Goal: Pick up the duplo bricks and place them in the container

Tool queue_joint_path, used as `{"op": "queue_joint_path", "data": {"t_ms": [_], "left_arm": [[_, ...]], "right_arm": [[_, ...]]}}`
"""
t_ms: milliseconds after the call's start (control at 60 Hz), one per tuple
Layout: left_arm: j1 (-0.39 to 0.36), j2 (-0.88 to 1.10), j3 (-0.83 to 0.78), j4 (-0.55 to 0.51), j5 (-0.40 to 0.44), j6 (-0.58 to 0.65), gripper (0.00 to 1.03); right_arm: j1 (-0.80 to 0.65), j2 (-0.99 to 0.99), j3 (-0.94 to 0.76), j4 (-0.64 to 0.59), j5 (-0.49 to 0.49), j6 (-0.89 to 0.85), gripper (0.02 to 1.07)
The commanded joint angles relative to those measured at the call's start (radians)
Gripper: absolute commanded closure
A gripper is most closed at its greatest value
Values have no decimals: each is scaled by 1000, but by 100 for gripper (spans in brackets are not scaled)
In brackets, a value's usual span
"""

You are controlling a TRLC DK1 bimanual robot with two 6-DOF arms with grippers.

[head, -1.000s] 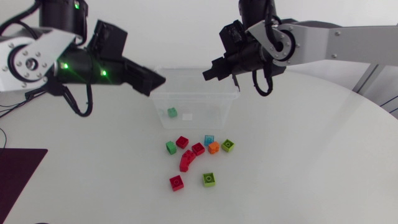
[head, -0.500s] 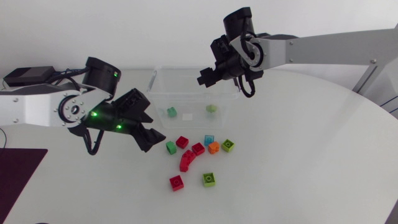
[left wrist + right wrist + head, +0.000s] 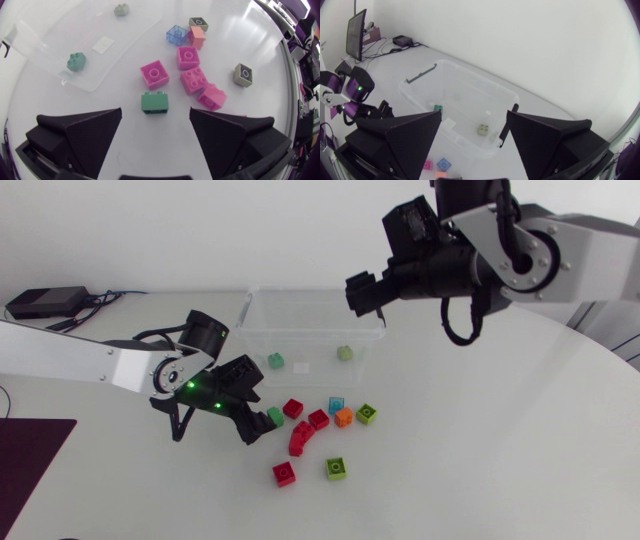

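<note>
My left gripper [image 3: 258, 408] sits low over the table, open, with a green brick [image 3: 274, 417] just ahead of its fingertips. In the left wrist view that green brick [image 3: 154, 102] lies at the mouth of the open gripper [image 3: 155, 116], untouched. Beyond it lie red bricks [image 3: 292, 408], a blue one [image 3: 337, 406], an orange one [image 3: 344, 417] and lime ones [image 3: 366, 413]. My right gripper [image 3: 365, 298] hangs open and empty above the clear container [image 3: 262, 338]. Inside it lie a green brick [image 3: 438, 108] and a pale green brick [image 3: 483, 129].
Two touching red bricks, a red brick [image 3: 284, 473] and a lime brick [image 3: 337, 468] lie nearer the table's front. A white label [image 3: 300, 367] is on the container floor. A dark mat [image 3: 25, 455] lies at the left edge.
My right gripper opened, the pale green brick dropped into the container, and that arm rose to the right. My left arm came down from beside the container to the green brick.
</note>
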Motion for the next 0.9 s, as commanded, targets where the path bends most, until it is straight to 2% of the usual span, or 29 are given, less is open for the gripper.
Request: {"op": "queue_joint_path", "data": {"t_ms": [0, 233, 367, 517, 583, 633, 667, 883], "left_arm": [[-10, 40, -17, 17, 10, 29, 9], [-17, 109, -5, 96, 10, 30, 9], [-19, 149, 6, 119, 10, 30, 13], [-30, 179, 15, 134, 10, 22, 31], [-33, 185, 19, 146, 10, 15, 43], [-33, 190, 23, 151, 11, -1, 62], [-30, 190, 24, 155, 19, -5, 70], [-7, 149, 1, 154, 36, -8, 76]], "right_arm": [[13, -44, -109, 21, -4, 1, 12], [25, -116, -359, 110, -30, 1, 12], [28, -116, -460, 156, -41, 1, 12], [19, -57, -521, 215, -56, -33, 12], [9, -10, -529, 247, -70, -45, 12], [5, 32, -529, 268, -73, -58, 12], [5, 62, -529, 287, -73, -64, 12], [-31, 227, -494, 364, -73, -108, 13]]}}
